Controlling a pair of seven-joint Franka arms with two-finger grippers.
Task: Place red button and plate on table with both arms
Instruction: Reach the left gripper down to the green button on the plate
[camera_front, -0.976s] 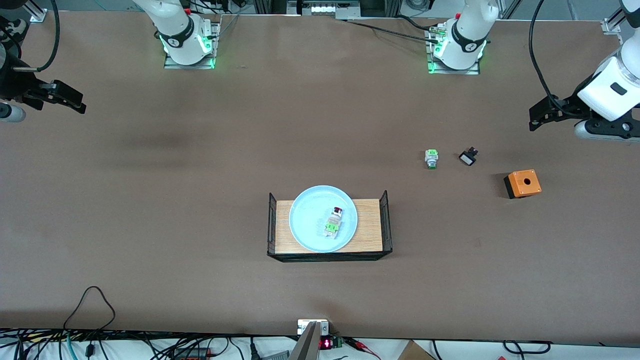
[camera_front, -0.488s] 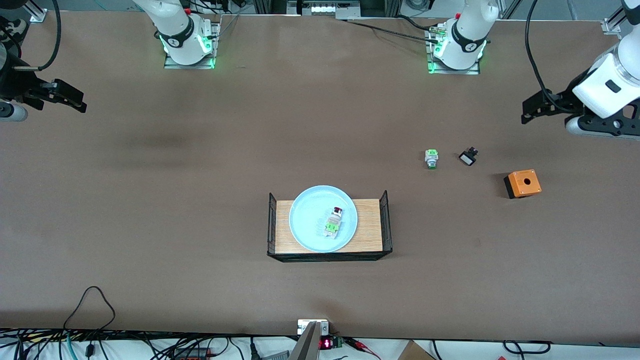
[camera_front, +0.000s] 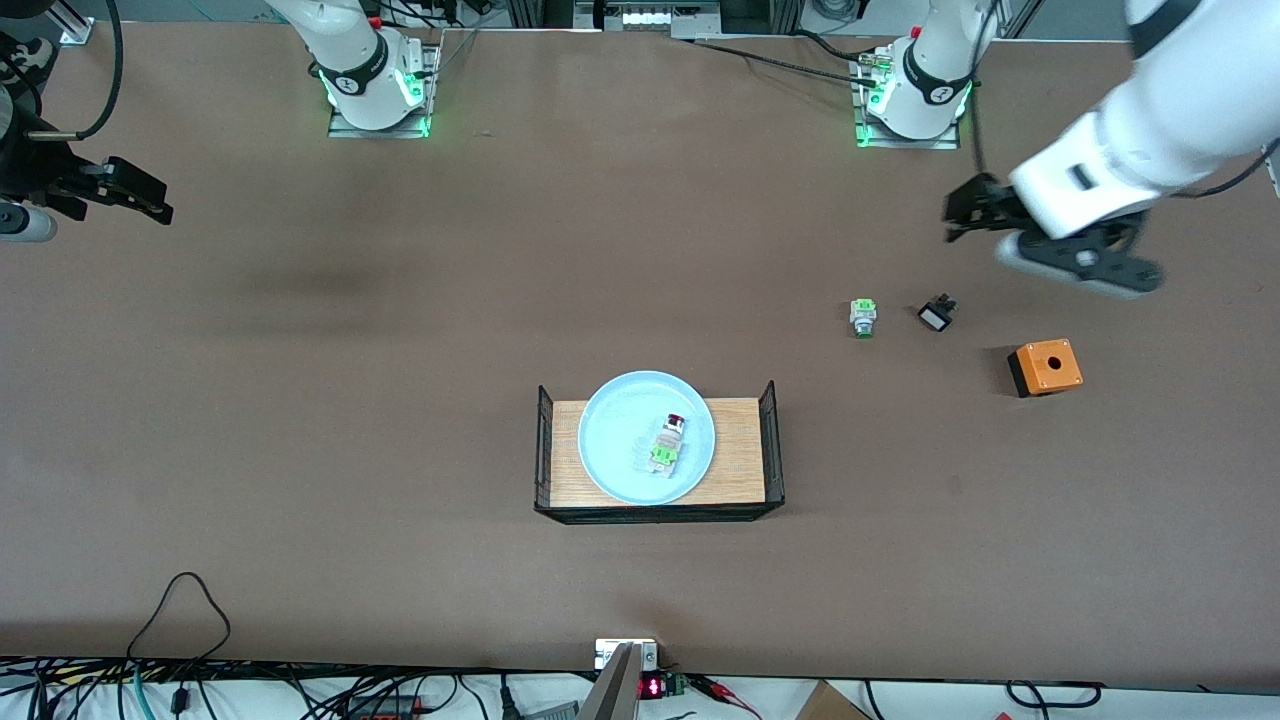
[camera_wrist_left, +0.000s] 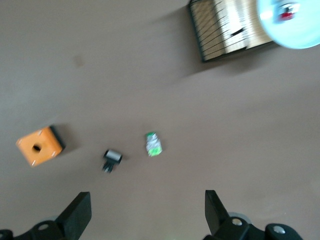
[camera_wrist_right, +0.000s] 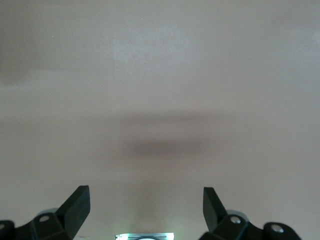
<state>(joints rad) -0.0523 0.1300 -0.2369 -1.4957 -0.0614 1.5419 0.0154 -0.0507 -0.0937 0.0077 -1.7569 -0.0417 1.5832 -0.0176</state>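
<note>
The red button (camera_front: 667, 444) lies on its side in the light-blue plate (camera_front: 612, 440), which rests on a small wooden tray (camera_front: 736, 452) at mid-table. The plate (camera_wrist_left: 292, 30) and the button's red cap (camera_wrist_left: 286, 13) show at the edge of the left wrist view. My left gripper (camera_front: 968, 212) is open and empty, up in the air over the brown table (camera_front: 400, 400) toward the left arm's end, above the small black-and-white part (camera_front: 936, 315). My right gripper (camera_front: 140, 200) is open and empty, waiting over the right arm's end of the table.
A switch with a green cap (camera_front: 863, 317) lies beside the black-and-white part. An orange box (camera_front: 1045, 367) with a hole on top sits nearer the front camera. All three also show in the left wrist view: switch (camera_wrist_left: 153, 144), part (camera_wrist_left: 112, 159), box (camera_wrist_left: 40, 146). The tray has black mesh ends (camera_front: 770, 440).
My left arm has swung in from the table's end toward the middle, its gripper now over the table near the black-and-white part. The right arm has not moved.
</note>
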